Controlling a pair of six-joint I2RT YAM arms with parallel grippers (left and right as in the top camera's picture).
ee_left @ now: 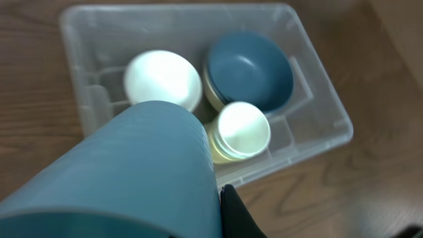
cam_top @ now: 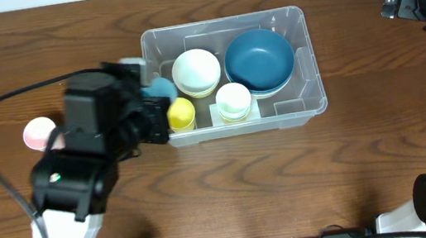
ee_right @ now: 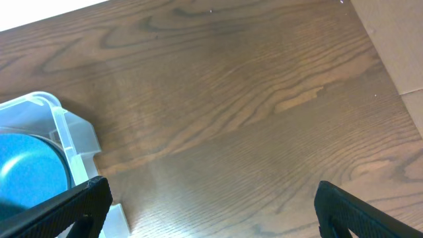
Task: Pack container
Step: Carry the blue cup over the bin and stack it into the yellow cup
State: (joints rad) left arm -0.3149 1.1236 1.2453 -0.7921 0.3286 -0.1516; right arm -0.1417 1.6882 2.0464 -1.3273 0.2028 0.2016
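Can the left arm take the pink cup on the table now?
Probably not yet: its jaws are shut on a teal cup at the container; the pink cup itself lies unobstructed close by.

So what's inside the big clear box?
A white bowl, a dark blue bowl, a stack of small pale cups and a yellow cup. A teal cup and the left arm hang over the box's left end, so what lies under them is hidden.

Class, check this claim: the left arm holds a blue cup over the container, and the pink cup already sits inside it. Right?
Not quite. The pink cup sits on the table, outside the container; the overhead view shows it. The rest stands.
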